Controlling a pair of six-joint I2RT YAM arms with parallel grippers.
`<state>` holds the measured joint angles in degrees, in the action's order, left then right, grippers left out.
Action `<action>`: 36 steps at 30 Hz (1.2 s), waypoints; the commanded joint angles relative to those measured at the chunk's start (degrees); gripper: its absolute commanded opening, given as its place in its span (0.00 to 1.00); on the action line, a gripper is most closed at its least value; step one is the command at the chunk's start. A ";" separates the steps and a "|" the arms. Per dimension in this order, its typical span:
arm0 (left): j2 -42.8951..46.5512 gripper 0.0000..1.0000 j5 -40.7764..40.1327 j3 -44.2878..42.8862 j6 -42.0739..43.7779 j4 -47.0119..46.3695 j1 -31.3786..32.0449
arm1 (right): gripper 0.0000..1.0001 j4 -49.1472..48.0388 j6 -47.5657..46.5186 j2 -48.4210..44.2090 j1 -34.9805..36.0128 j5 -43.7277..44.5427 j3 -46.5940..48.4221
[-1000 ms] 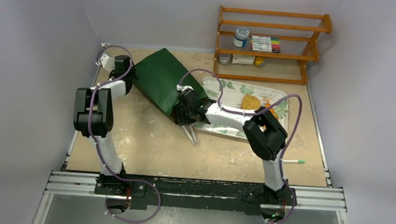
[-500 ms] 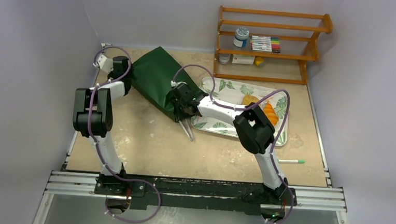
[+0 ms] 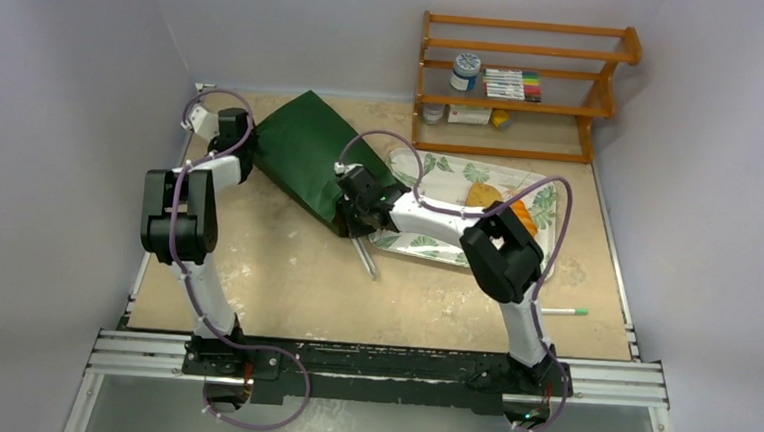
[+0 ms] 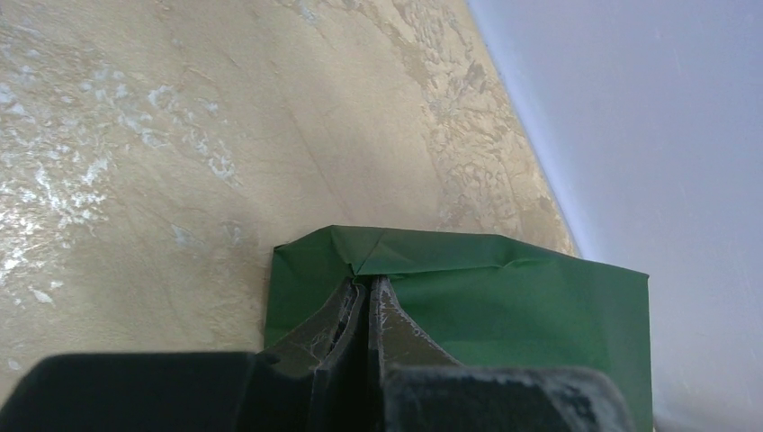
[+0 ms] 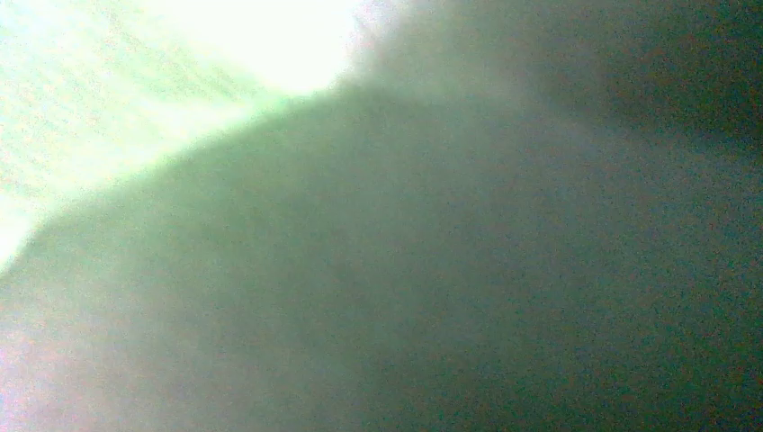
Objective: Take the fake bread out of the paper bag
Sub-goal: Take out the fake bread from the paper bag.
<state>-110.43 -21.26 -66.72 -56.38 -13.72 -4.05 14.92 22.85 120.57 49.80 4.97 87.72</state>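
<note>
The dark green paper bag lies on its side on the table, its mouth toward the tray. My left gripper is shut on a fold at the bag's closed end; it also shows in the top view. My right gripper is at the bag's mouth with its fingers hidden inside. The right wrist view shows only a blurred green surface. A tan bread piece and an orange one lie on the leaf-patterned tray, partly behind my right arm.
My right gripper holds grey metal tongs shut at the bag's mouth. A wooden shelf with jars and markers stands at the back right. A green-capped pen lies near the right front edge.
My right arm pushed left toward the bag's mouth, then eased back a little; the bag shifted slightly with it. The left gripper has kept its hold on the bag's end.
</note>
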 commanded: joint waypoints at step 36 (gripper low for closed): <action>-5.81 0.00 -4.28 -13.63 -1.52 10.46 -4.35 | 0.00 5.36 4.49 -43.25 0.72 -3.32 -31.29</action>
<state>-115.55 -22.39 -77.69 -57.98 -4.47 -5.96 20.36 26.02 80.47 49.89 2.92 57.45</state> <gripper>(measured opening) 0.024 0.123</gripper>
